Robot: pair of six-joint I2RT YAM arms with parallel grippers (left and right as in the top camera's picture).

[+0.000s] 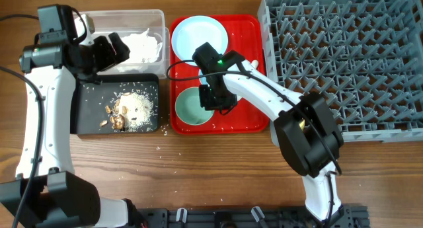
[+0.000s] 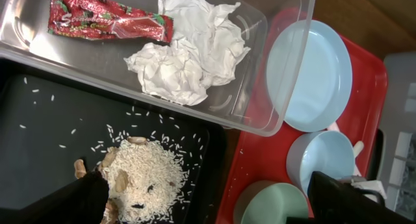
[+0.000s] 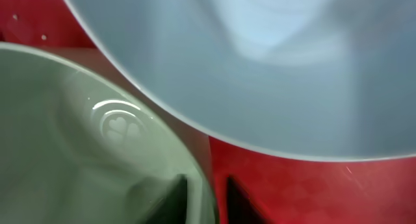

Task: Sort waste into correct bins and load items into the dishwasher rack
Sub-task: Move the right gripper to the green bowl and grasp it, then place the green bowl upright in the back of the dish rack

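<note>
The clear tub (image 2: pixel 286 68) holds the red wrapper (image 2: pixel 107 19) and the white tissue (image 2: pixel 185 52). The black tray (image 1: pixel 89 109) holds rice and brown food scraps (image 2: pixel 146 178). My left gripper (image 1: pixel 114 48) is open and empty above the tub and tray; its fingers also show in the left wrist view (image 2: pixel 214 201). On the red serving tray (image 1: pixel 254 39) are the pale blue plate (image 1: pixel 198 35), the pale blue bowl (image 2: pixel 325 159) and the pale green bowl (image 1: pixel 192 109). My right gripper (image 3: pixel 207 198) is shut on the green bowl's (image 3: pixel 78 133) rim, with the blue bowl (image 3: pixel 260 62) just beyond. The yellow cup is partly in view beneath my right arm.
The grey dishwasher rack (image 1: pixel 344 56) stands at the right, against the red tray's edge. A white utensil handle (image 2: pixel 355 148) pokes out by the blue bowl. Loose rice grains (image 1: pixel 162 145) lie on the wood in front of the black tray.
</note>
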